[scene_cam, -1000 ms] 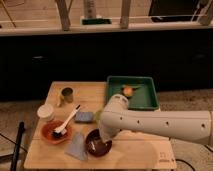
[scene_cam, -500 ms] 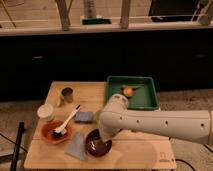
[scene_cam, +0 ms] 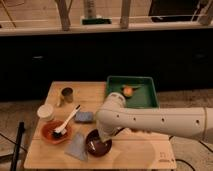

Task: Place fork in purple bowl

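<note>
Fork: not visible anywhere on the worktop. Judged to be either hidden under the arm's end or already down in the bowl; cannot say which.

Round glossy dark purple-maroon bowl point(scene_cam: 98, 143): sits at the near edge of the pale wooden worktop point(scene_cam: 140, 152), centre-left. Its right rim is covered by the arm. A pale glint shows inside the bowl, too unclear to call.

Gripper point(scene_cam: 106, 135): at the end of the thick white arm point(scene_cam: 160, 121) that comes in from the right, down over the right side of the purple bowl. The fingers are hidden by the arm's body, so grasp or release cannot be told.

Neighbours: grey-blue folded cloth point(scene_cam: 76, 147) touching the bowl's left side; round orange bowl point(scene_cam: 54, 132) further left with a white-handled, black-headed brush point(scene_cam: 67, 121) lying across it; blue sponge point(scene_cam: 84, 117) just beyond; white cup point(scene_cam: 45, 111) and dull metal can point(scene_cam: 66, 95) at the far left; green rectangular tray point(scene_cam: 149, 96) at the far right holding a small orange fruit point(scene_cam: 128, 90).

Judgement on doing this step well:
- Keep the release low and over the bowl's middle, not over the right rim, so a slim utensil cannot tip out.
- Let go only once the fork's lower end rests on the bowl's floor.
- Lift straight up afterwards; a sideways pull risks nudging the bowl into the cloth.
</note>
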Robot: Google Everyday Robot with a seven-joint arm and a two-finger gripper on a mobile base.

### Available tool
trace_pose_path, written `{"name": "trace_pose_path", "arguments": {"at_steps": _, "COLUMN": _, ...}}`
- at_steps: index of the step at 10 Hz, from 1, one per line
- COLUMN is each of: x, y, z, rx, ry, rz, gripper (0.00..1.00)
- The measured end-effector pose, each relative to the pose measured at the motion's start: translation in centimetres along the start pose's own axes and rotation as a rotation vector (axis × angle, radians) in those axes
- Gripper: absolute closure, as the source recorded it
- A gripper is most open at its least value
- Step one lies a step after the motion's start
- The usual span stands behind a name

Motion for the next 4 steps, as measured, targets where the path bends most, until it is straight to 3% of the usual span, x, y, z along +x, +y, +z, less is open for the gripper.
{"name": "trace_pose_path", "arguments": {"at_steps": 1, "x": -0.06, "y": -0.05, "z": -0.03, "rx": -0.007, "ry": 0.002, "rz": -0.007, "gripper": 0.20}}
{"name": "trace_pose_path", "arguments": {"at_steps": 4, "x": -0.06, "y": -0.02, "z": -0.06, "rx": -0.011, "ry": 0.002, "rz": -0.016, "gripper": 0.20}}
